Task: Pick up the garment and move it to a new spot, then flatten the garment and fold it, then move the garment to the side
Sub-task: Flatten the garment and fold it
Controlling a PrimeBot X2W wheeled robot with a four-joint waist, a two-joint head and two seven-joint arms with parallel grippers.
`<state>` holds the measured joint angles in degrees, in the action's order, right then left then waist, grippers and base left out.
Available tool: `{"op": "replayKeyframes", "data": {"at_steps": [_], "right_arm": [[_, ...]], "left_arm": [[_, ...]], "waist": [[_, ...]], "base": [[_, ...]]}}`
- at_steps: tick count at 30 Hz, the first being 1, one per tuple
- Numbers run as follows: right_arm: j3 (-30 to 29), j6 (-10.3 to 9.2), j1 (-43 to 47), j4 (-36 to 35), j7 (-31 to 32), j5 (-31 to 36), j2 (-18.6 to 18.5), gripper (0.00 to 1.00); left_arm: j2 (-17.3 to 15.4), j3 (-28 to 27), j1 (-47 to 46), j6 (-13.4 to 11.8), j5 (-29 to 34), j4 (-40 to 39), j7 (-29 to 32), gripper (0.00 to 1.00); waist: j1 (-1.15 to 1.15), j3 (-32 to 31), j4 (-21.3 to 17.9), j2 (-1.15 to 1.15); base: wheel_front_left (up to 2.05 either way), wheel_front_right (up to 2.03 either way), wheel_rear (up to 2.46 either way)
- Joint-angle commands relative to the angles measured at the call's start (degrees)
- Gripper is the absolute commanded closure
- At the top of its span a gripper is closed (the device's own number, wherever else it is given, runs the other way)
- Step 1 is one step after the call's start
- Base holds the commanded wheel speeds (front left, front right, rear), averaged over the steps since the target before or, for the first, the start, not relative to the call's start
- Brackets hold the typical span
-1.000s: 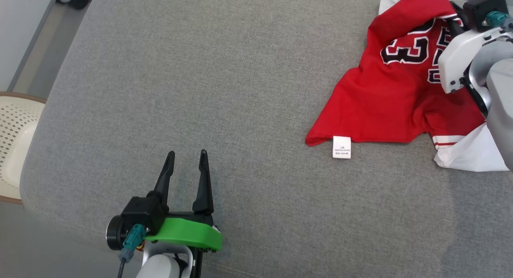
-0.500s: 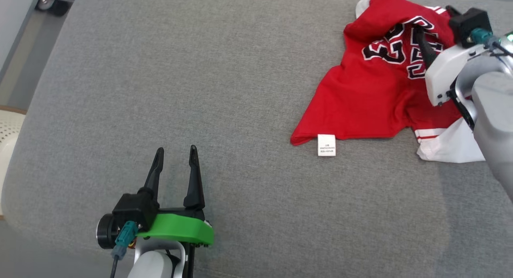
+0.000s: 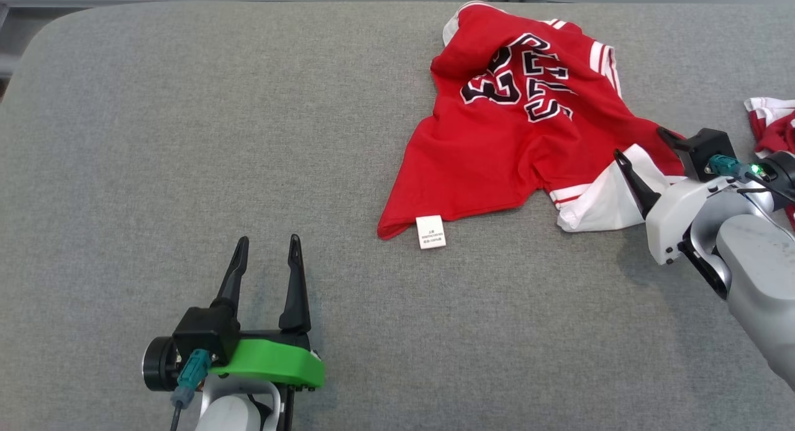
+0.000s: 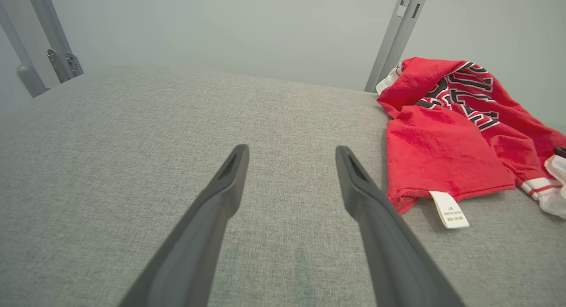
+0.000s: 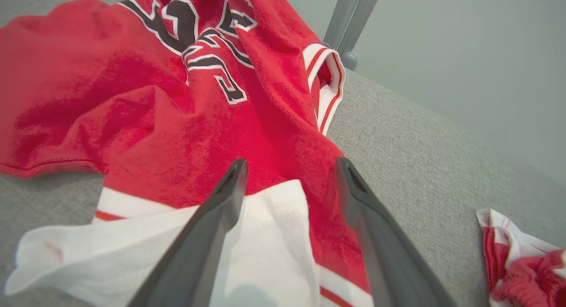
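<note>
Garment [image 3: 497,145] crumpled; flattening next. Right gripper [image 3: 639,142] at its white edge, left gripper [image 3: 268,238] well apart, both jaws wide, empty. You don't yet grasp its corners.

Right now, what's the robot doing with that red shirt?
A two-armed robot is working on a red jersey that lies crumpled on a grey padded surface. Its right tool is open at the jersey's white-edged end and grips nothing. Its left tool is open too, over bare grey fabric, apart from the jersey. The jersey is not yet flattened or folded. Another red and white cloth lies off to the right.
</note>
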<state>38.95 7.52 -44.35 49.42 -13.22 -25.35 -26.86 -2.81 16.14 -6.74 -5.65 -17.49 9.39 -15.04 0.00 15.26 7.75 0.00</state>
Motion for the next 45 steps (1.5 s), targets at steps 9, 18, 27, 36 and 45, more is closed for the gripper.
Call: {"op": "replayKeyframes", "data": {"at_steps": [9,18,27,36,45], "right_arm": [[1.68,-0.06,2.59,-0.59,5.0,-4.88,-1.34,0.0],[4.2,-0.06,1.52,1.11,6.68,-8.17,-1.34,0.9],[7.92,-0.06,4.75,-4.9,1.19,-7.77,-2.92,1.0],[5.92,-0.06,14.66,-14.39,-1.57,-4.89,-4.9,0.42],[-0.39,-0.06,25.26,-18.35,-1.91,-3.25,-6.65,0.0]], "left_arm": [[-0.17,-0.56,-0.15,0.62,1.02,0.27,-0.18,0.0],[-0.17,-0.96,-0.01,0.49,1.05,0.37,-0.19,0.0],[-0.17,-1.69,1.99,0.52,1.48,0.23,-0.18,0.0],[-0.33,-2.14,3.38,0.89,2.05,0.34,-0.19,0.0],[-0.43,-2.45,4.26,1.09,2.23,1.15,-0.18,0.0]], "waist": [[0.0,-0.44,0.91,0.0],[0.0,-0.56,2.1,0.0],[0.0,-2.93,-1.91,0.0],[0.0,-4.77,-7.66,0.0],[0.0,-6.46,-9.89,0.0]], "base": [[0.0,0.0,0.0],[0.0,0.0,0.0],[0.0,0.0,0.0],[0.0,0.0,0.0],[0.0,0.0,0.0]]}}
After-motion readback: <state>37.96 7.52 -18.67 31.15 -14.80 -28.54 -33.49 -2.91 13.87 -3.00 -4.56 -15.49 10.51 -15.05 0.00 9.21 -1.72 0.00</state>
